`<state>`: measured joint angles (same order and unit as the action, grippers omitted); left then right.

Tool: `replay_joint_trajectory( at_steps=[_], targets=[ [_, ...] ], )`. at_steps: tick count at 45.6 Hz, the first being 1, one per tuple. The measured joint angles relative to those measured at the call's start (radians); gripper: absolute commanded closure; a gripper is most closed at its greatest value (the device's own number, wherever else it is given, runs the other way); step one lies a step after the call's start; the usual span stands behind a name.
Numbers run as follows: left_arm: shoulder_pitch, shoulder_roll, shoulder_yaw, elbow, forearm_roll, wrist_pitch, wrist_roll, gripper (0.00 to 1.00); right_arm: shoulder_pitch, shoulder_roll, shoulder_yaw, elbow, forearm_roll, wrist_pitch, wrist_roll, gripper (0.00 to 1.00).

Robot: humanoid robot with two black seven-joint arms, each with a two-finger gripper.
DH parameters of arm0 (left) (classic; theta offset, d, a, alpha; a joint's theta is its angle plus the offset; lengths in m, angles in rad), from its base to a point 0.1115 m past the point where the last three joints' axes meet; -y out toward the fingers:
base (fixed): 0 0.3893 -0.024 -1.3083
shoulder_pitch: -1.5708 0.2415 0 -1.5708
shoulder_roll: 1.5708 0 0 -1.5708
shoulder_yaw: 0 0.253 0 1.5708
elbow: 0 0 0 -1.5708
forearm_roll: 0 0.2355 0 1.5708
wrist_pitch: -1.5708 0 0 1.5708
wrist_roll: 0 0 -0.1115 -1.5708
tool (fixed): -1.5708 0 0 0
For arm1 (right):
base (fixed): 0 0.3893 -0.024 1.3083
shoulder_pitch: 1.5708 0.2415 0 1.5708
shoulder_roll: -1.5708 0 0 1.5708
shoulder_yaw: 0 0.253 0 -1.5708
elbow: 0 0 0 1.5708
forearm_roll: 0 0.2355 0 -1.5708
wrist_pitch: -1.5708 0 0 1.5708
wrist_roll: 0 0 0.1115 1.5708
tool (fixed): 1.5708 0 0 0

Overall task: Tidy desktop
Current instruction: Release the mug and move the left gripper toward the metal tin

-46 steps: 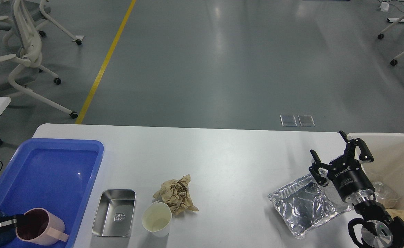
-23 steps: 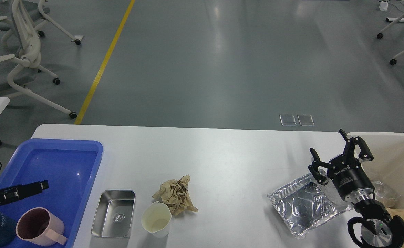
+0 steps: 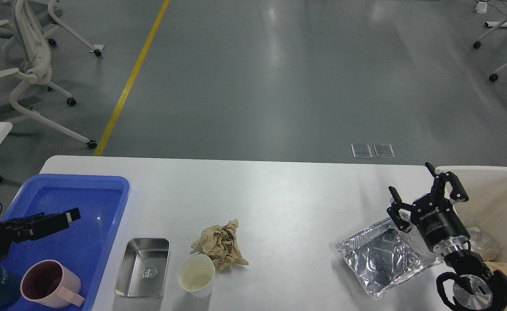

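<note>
Your left gripper has let go of the pink mug, now in the blue tray, and lifted away, its spread untellable; your right gripper hangs wide, unmoved.

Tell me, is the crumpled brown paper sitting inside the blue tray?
No. The crumpled brown paper lies on the bare desktop, right of the blue tray and behind the white cup.
</note>
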<state>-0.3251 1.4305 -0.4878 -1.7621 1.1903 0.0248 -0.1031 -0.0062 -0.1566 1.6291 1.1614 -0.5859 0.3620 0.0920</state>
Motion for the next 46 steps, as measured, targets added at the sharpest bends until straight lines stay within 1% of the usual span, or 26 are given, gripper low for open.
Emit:
replay_joint_trajectory(
  at_steps=[4, 7, 17, 25, 33, 36, 41, 46],
  targets=[
    [-0.002, 0.002, -0.021, -0.001, 0.0, 0.01, -0.025, 0.05, 0.002, -0.001, 0.0, 0.0, 0.0, 0.0, 0.0, 0.0],
    [-0.003, -0.003, -0.031, -0.001, 0.0, 0.011, -0.035, 0.05, 0.003, 0.0, -0.001, 0.0, 0.0, -0.001, 0.0, 0.0],
    [-0.014, -0.05, -0.037, 0.001, 0.0, 0.011, -0.039, 0.05, 0.0, 0.001, -0.002, 0.0, 0.0, -0.002, 0.0, 0.0],
    [-0.019, -0.065, -0.035, 0.001, -0.002, -0.014, -0.039, 0.05, -0.004, 0.0, -0.002, -0.001, -0.001, -0.002, 0.0, 0.0],
    [-0.017, -0.093, -0.03, 0.016, -0.007, -0.076, -0.016, 0.05, -0.009, -0.002, -0.002, -0.001, 0.0, -0.001, 0.0, 0.0],
    [-0.011, -0.128, -0.026, 0.038, -0.007, -0.098, 0.0, 0.05, -0.01, -0.001, -0.002, -0.001, 0.0, 0.0, 0.0, 0.0],
    [-0.008, -0.192, -0.023, 0.082, -0.007, -0.113, 0.027, 0.05, -0.011, 0.0, -0.002, -0.001, 0.0, 0.0, 0.0, 0.0],
    [-0.012, -0.245, -0.017, 0.13, -0.003, -0.129, 0.036, 0.05, -0.011, 0.0, -0.002, -0.001, -0.001, 0.0, 0.0, 0.0]
  ],
)
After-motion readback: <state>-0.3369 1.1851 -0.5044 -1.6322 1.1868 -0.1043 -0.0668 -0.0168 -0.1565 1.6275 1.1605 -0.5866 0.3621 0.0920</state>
